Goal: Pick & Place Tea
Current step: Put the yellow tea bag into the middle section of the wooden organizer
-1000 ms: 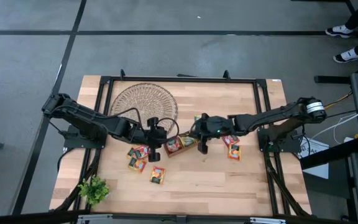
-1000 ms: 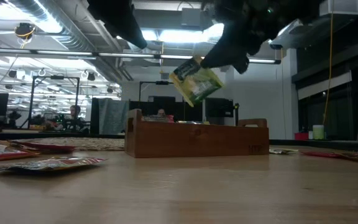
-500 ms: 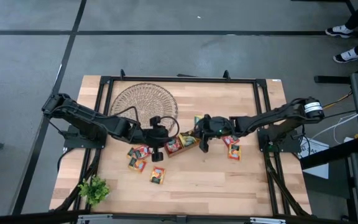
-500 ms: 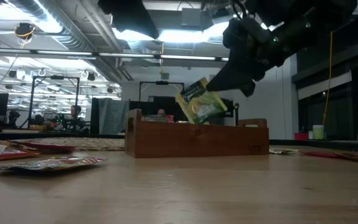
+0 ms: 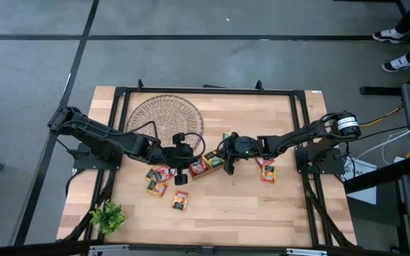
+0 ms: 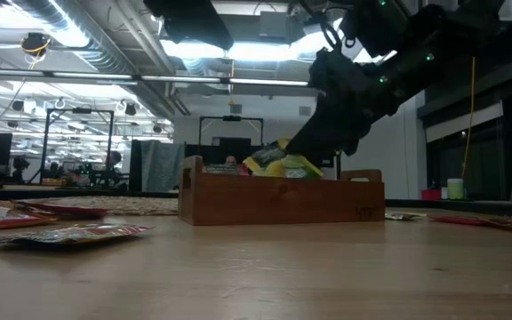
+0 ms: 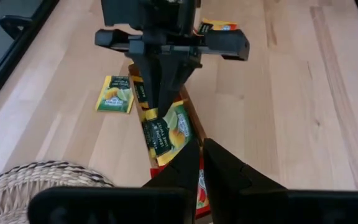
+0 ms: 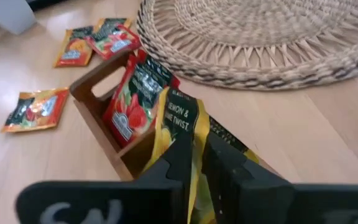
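In the wooden tray (image 6: 281, 200) at mid-table, a yellow sachet (image 6: 278, 164) stands with its top edge between the right gripper's (image 5: 228, 165) jaws, which look barely parted around it. The left gripper (image 5: 180, 173) hangs beside the tray, jaws closed and empty.

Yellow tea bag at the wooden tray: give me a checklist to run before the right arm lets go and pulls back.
1. Yellow tea bag over the wooden tray: ok, its lower part is inside.
2. Right gripper fingers on the bag: ok, they sit on either side of it; whether they still pinch it, cannot tell.
3. Bag fully seated: not ok, it sticks up above the tray wall.
4. Red tea bag in the neighbouring compartment: ok.
5. Left gripper out of the way: cannot tell, it is shut, empty and close by the tray.
6. Loose tea bags left on the table: not ok, several remain.
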Robot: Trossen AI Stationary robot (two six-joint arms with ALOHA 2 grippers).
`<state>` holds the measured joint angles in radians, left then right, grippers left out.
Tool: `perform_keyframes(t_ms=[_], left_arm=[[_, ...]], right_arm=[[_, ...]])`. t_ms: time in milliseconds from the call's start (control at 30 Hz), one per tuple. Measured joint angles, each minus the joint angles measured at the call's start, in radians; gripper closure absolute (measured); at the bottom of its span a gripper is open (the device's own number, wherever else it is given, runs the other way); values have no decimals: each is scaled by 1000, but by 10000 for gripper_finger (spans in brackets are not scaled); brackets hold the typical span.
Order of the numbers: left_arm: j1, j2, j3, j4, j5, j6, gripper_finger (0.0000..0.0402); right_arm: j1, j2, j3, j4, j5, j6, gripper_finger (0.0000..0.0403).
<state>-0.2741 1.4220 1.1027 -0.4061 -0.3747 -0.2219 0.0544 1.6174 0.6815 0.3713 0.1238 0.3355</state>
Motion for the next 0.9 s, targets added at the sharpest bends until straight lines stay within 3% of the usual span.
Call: perform_keyframes(t_ms=[367, 900], left_arm=[[0, 0, 0, 8, -2, 0, 386], [0, 0, 0, 15, -2, 0, 382]], right_arm=[[0, 11, 0, 7, 49, 10, 344], [2, 11, 0, 20, 122, 75, 387]])
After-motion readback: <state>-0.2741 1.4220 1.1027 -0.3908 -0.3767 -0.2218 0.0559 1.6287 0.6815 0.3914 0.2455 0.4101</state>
